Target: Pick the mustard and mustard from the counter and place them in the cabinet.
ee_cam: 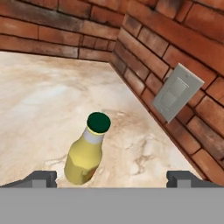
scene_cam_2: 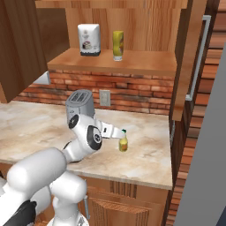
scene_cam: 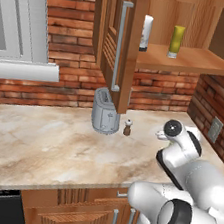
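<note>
1. The white arm (scene_cam_2: 84,139) reaches low over the counter (scene_cam_2: 145,152).
2. The tool (ee_cam: 111,177) has its tips wide apart, short of the green-capped mustard (ee_cam: 85,155), which stands upright on the counter.
3. The other mustard (scene_cam_2: 118,45) stands on the cabinet (scene_cam_2: 132,62) shelf.
4. A toaster (scene_cam: 105,112) and a shaker (scene_cam: 127,128) stand apart from it.

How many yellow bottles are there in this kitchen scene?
2. One plain yellow bottle stands on the cabinet shelf beside a white package. The green-capped yellow bottle stands on the counter, beyond the open gripper's fingers. Others may be hidden.

Two mustard bottles (scene_cam_2: 118,44) (scene_cam_2: 123,142), one white package (scene_cam: 146,33), one toaster (scene_cam: 105,111), one shaker (scene_cam: 127,127).
</note>
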